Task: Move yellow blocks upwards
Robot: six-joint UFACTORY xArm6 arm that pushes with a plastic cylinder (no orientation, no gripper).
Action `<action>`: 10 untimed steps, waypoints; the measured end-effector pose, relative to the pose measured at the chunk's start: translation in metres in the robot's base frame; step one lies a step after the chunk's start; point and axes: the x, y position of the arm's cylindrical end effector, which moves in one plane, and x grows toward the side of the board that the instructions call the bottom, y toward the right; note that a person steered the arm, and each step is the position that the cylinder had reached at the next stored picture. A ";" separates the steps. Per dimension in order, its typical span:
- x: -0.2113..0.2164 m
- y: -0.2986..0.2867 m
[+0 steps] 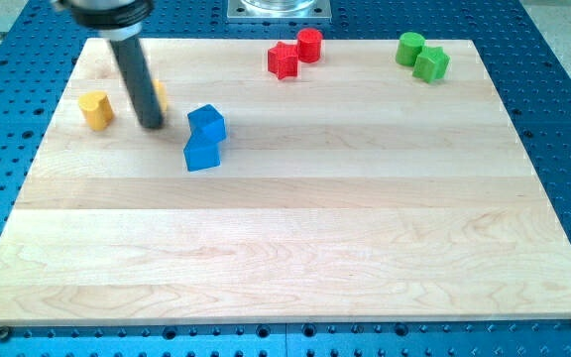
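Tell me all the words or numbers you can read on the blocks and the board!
None: no words, numbers or signs show anywhere.
The yellow block, blue blocks, red blocks, green blocks and wooden board are all plain.
My tip sits right of the yellow block.

I see my rod dark grey to its tip [153,126]. The board [295,248] is pale wood with lengthwise grain stripes, on a blue perforated table [563,119]. Near the board's top-left corner a yellow heart [95,109] and an orange-yellow block [162,95] mostly hidden behind the rod; two blue blocks [205,138]; a red star [283,61] and red cylinder [309,45]; two green blocks [422,56] near the top-right corner.
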 end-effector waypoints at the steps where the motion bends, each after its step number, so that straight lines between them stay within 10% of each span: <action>1: -0.017 0.042; 6: 0.068 -0.071; 10: -0.017 -0.075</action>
